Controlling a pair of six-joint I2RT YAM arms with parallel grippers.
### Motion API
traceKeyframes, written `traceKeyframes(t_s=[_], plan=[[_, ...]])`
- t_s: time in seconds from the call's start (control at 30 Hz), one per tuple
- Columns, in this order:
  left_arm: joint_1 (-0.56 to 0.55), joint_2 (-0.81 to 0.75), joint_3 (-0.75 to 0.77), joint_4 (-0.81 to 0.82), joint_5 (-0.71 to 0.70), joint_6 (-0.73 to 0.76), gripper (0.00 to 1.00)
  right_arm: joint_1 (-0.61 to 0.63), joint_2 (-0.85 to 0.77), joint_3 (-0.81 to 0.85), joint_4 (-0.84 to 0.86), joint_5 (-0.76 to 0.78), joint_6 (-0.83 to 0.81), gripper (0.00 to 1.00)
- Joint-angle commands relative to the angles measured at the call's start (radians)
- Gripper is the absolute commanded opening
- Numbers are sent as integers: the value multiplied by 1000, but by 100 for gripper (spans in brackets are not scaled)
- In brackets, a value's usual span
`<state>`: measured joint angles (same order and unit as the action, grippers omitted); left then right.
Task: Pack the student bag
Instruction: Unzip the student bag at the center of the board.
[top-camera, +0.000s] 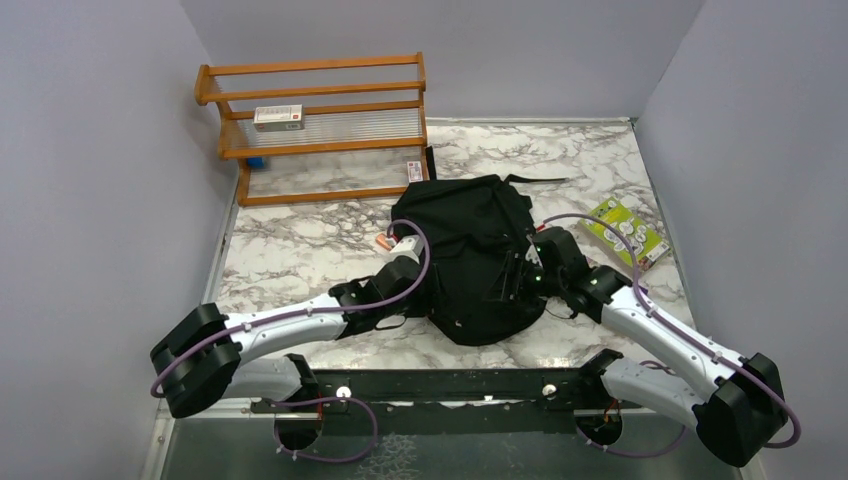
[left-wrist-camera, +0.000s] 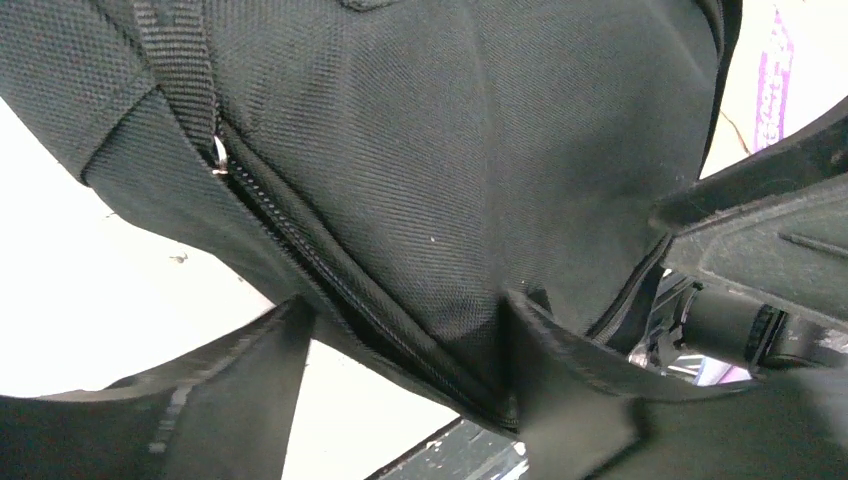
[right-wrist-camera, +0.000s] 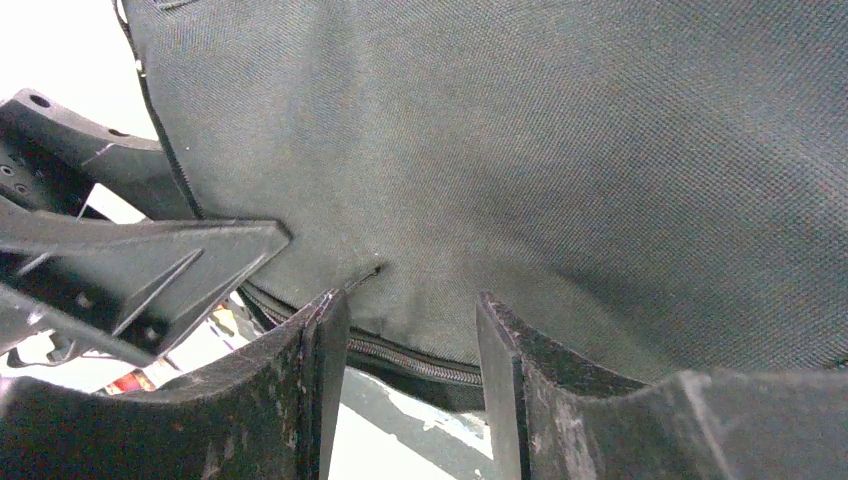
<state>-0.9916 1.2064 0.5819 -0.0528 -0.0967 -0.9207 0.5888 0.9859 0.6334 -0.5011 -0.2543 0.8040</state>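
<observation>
Black student bag (top-camera: 475, 255) lying mid-surface (top-camera: 300, 250), left end effector (left-wrist-camera: 405, 300) parted astride its zipped seam, right end effector (right-wrist-camera: 410, 297) straddling a fabric edge, clamping indeterminate, bag's interior hidden

The large black soft fabric backpack (top-camera: 475, 255) blocks the middle of the white marble table (top-camera: 300, 250), with the left arm (top-camera: 300, 320) and right arm (top-camera: 660, 330) close against its sides, leaving open marble at left up to the slatted wooden rack (top-camera: 330, 148) and at right around the flat green booklet (top-camera: 622, 228).

Arms (top-camera: 290, 322): white links, bulky black joints, looping purple cables. Right gripper (right-wrist-camera: 410, 305): black, scuffed fingers.
</observation>
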Motion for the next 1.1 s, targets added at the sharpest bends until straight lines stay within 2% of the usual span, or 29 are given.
traceKeyframes(t_s=[0.0, 0.13, 0.2, 0.33, 0.57, 0.63, 0.9, 1.07], plan=[[-7, 34, -31, 102, 54, -23, 60, -1, -21, -14, 39, -47, 8, 54], [-7, 49, -100, 253, 75, -15, 39, 0, -38, -26, 37, -68, 27, 54], [-12, 46, -146, 379, 74, 3, 26, 0, -50, -47, 50, -81, 50, 54], [-45, 8, -201, 526, -15, 97, 1, 0, -75, -95, 91, -101, 115, 54], [-74, -66, -220, 664, -153, 257, 0, -1, -86, -140, 219, -143, 203, 53], [-78, -67, -220, 694, -171, 281, 0, 0, -68, -137, 244, -160, 204, 49], [-82, -3, -193, 739, -202, 309, 0, 13, -26, -164, 267, -170, 144, 39], [-81, 18, -197, 797, -265, 309, 0, 57, -112, -256, 294, -113, 110, 39]])
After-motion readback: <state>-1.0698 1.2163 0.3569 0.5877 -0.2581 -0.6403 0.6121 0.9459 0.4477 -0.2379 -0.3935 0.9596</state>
